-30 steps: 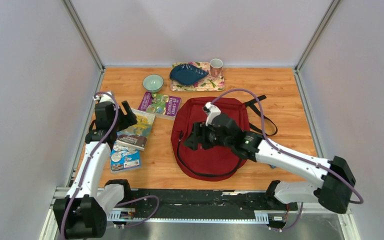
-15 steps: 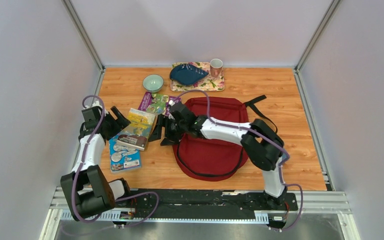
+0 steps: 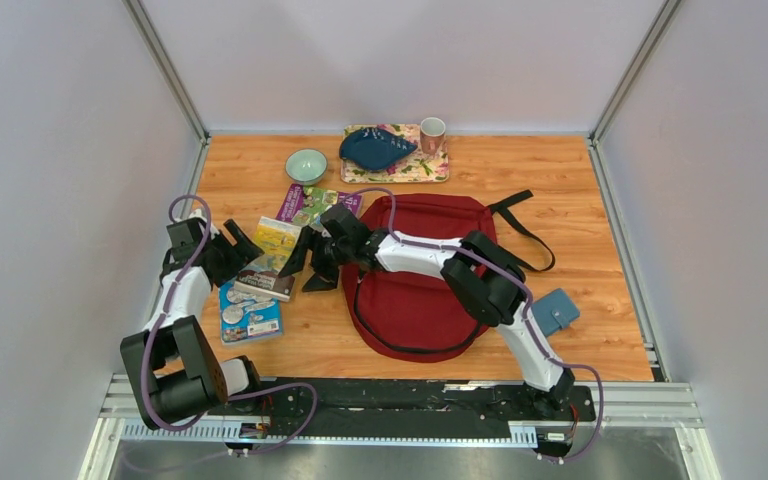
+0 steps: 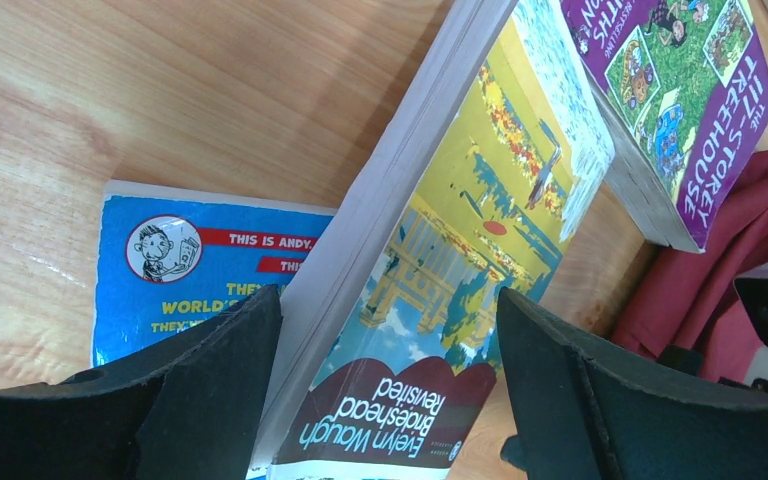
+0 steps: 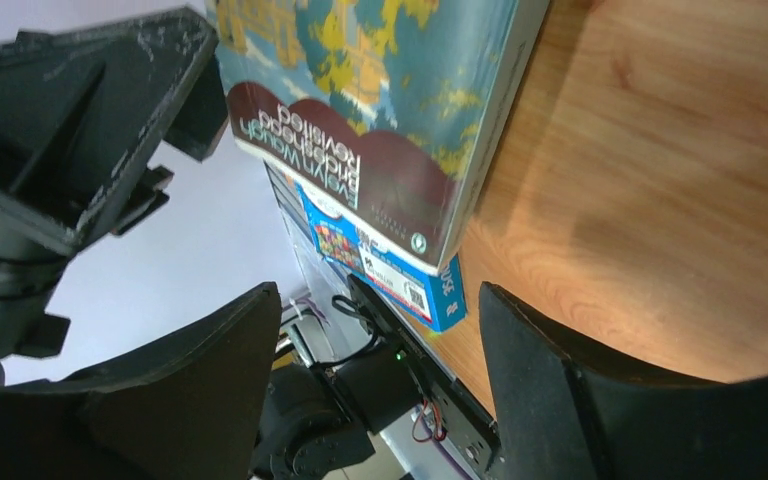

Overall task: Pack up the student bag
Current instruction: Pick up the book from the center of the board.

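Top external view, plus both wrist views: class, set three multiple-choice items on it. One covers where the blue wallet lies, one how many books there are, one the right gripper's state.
1. Where does the blue wallet lie relative to the student bag?
A inside it
B beside it, on its right
C on top of it

2. How many books lie left of the bag?
A two
B three
C five

3. The right gripper is:
A open, holding nothing
B shut on a strap
C shut on the wallet

Key:
1 B, the wallet rests apart from the bag's right edge.
2 B, a purple book, a yellow one and a blue book show.
3 A, its fingers stand wide apart.
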Controlling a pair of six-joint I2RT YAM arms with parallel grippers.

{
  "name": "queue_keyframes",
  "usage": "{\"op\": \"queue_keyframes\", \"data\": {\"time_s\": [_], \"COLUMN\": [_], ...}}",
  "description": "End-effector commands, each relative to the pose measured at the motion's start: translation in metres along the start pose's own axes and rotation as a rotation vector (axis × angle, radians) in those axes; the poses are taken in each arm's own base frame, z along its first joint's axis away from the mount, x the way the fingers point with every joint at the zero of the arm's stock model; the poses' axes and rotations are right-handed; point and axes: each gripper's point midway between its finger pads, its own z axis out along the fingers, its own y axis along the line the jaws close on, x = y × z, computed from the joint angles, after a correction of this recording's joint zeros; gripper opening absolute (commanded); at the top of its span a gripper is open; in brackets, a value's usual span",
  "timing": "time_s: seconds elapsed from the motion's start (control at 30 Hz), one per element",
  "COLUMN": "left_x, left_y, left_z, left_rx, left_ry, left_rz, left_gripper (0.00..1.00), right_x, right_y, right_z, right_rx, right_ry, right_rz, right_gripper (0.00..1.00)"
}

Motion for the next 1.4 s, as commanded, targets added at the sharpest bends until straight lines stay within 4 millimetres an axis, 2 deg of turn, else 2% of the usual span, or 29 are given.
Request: {"op": "queue_keyframes", "data": {"time_s": [0.0, 0.17, 0.33, 0.5, 0.77, 0.87, 0.9, 0.93, 0.97, 1.07, 1.13, 1.17, 1.37], "left_x": [0.012, 0.02, 0.028, 0.043, 0.056, 0.059, 0.06, 0.06, 0.062, 0.061, 0.061, 0.06, 0.064], "left_y": [0.001, 0.004, 0.003, 0.003, 0.004, 0.003, 0.003, 0.003, 0.004, 0.006, 0.007, 0.006, 0.008], "left_z": [0.001, 0.001, -0.001, -0.001, -0.002, -0.002, -0.002, -0.001, -0.001, -0.001, -0.001, -0.001, -0.002], "left_rx": [0.02, 0.019, 0.033, 0.05, 0.063, 0.071, 0.073, 0.071, 0.067, 0.057, 0.05, 0.053, 0.042], "left_ry": [0.037, 0.063, 0.088, 0.124, 0.162, 0.181, 0.186, 0.19, 0.199, 0.194, 0.192, 0.189, 0.204], "left_rz": [0.003, 0.006, 0.003, -0.005, -0.016, -0.019, -0.021, -0.019, -0.023, -0.025, -0.031, -0.031, -0.025], "left_gripper": [0.85, 0.76, 0.64, 0.45, 0.23, 0.13, 0.04, 0.0, 0.0, 0.0, 0.0, 0.0, 0.0], "right_x": [-0.017, -0.019, -0.022, -0.022, -0.021, -0.02, -0.02, -0.017, -0.018, -0.008, -0.001, 0.004, 0.011], "right_y": [0.002, -0.021, -0.027, -0.024, -0.015, -0.001, 0.002, 0.0, 0.004, -0.022, -0.023, -0.034, -0.027], "right_z": [0.01, 0.021, 0.028, 0.037, 0.036, 0.034, 0.033, 0.031, 0.027, 0.023, 0.019, 0.02, 0.031], "right_rx": [0.005, 0.066, 0.064, 0.043, -0.011, -0.062, -0.068, -0.054, -0.049, 0.099, 0.109, 0.123, 0.07], "right_ry": [-0.034, -0.038, -0.036, -0.012, -0.005, 0.001, 0.002, 0.009, -0.004, -0.017, -0.037, -0.041, -0.041], "right_rz": [0.058, 0.109, 0.109, 0.113, 0.102, 0.073, 0.068, 0.074, 0.069, 0.121, 0.142, 0.168, 0.2], "right_gripper": [0.75, 0.75, 0.75, 0.75, 0.68, 0.66, 0.67, 0.68, 0.7, 0.72, 0.73, 0.73, 0.73]}}
